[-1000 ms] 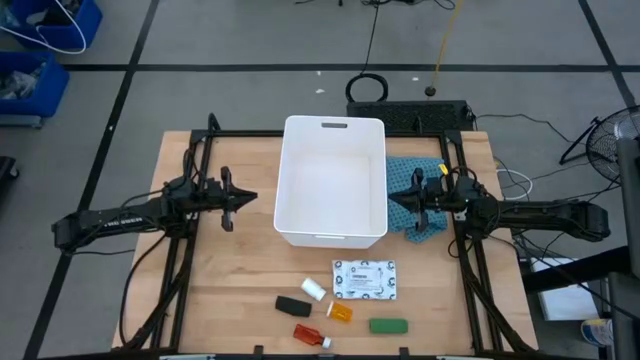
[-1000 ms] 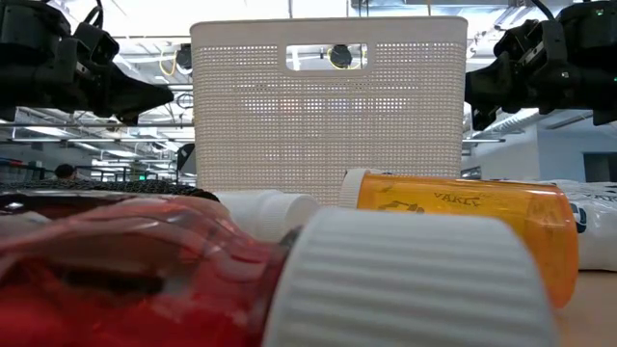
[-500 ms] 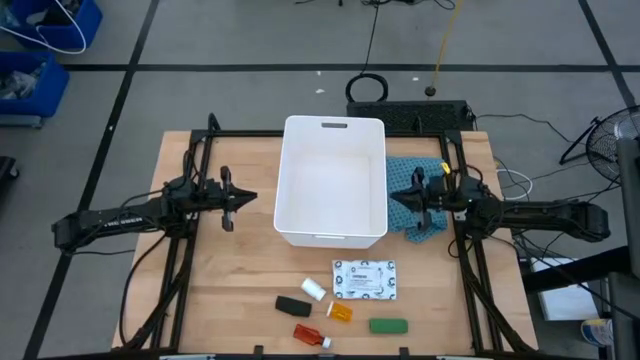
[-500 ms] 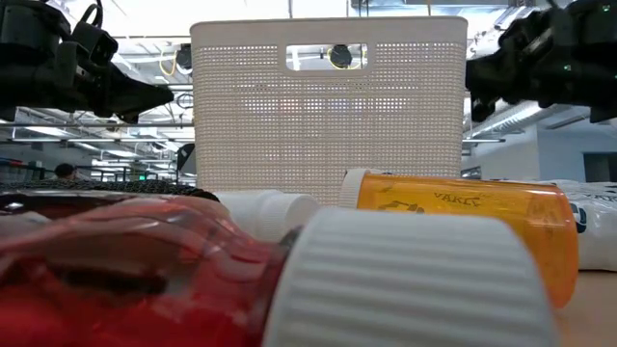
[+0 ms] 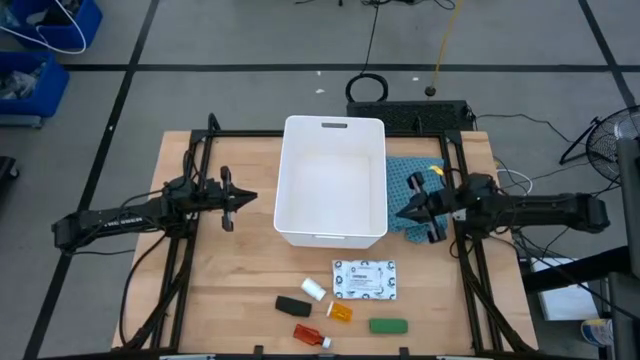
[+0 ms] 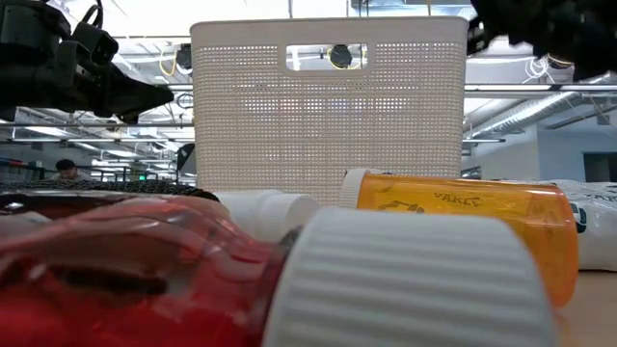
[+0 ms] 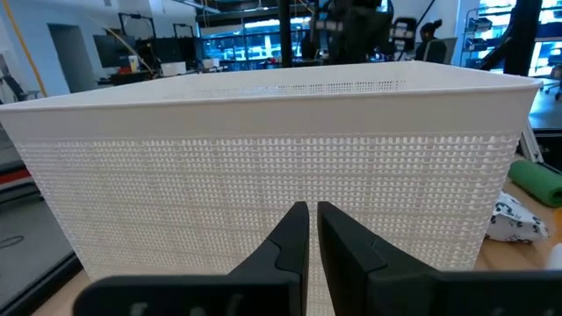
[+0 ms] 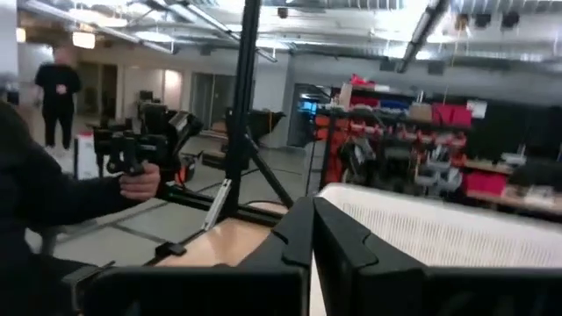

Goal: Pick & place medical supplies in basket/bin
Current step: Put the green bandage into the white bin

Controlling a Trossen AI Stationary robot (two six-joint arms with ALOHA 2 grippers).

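— Where are the supplies?
— The medical supplies (image 5: pixel 345 295) lie near the surface's front edge, the basket (image 5: pixel 333 181) at its middle.
— The grippers?
— Left gripper (image 5: pixel 246 199) and right gripper (image 5: pixel 402 213) flank the basket, both closed, holding nothing.

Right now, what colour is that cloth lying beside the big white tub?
Teal-blue, with a faint grid pattern. The cloth shows best in the high view, beside the tub.

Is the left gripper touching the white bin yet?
Apart. The high view shows bare wood between the left gripper and the white bin; the left wrist view shows the shut fingers short of its mesh wall.
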